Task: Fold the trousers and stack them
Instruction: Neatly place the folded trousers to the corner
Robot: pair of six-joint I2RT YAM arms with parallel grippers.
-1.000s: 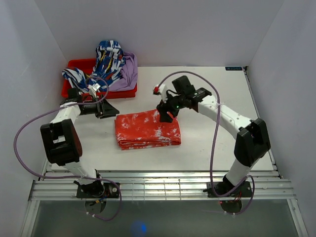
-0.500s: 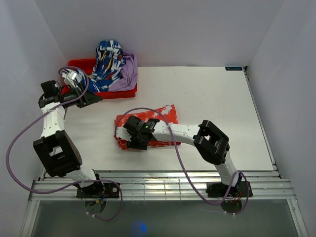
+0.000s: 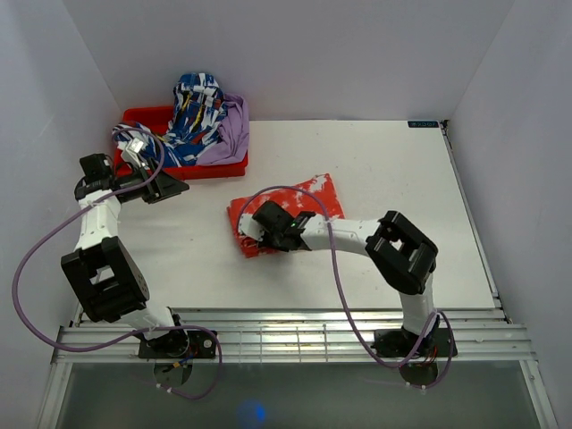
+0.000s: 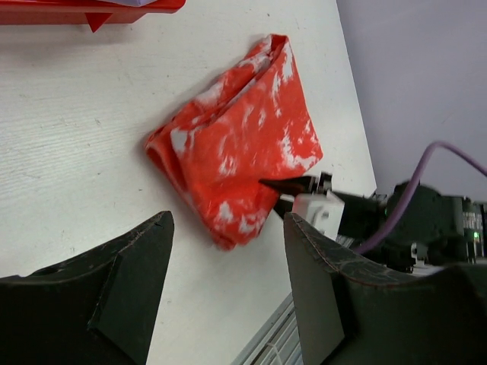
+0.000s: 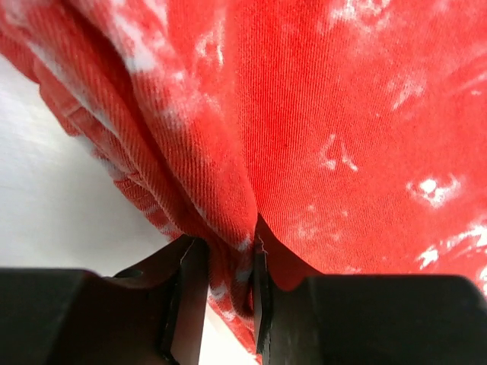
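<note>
One folded trousers (image 3: 308, 198), one bin (image 3: 219, 168), two garments (image 3: 195, 116).

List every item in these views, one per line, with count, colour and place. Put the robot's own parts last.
trousers: one, orange-red with white blotches, folded, mid-table
bin: one, red, back left of the table
patterned garment: one, blue and white, heaped in the bin
purple garment: one, plain purple, at the bin's right end, against the patterned garment
table: one, white, under it all
cables: two, purple, one looping along each arm
left gripper: one, black, open and empty, just in front of the bin
right gripper: one, black, closed on a fold at the trousers' edge
</note>
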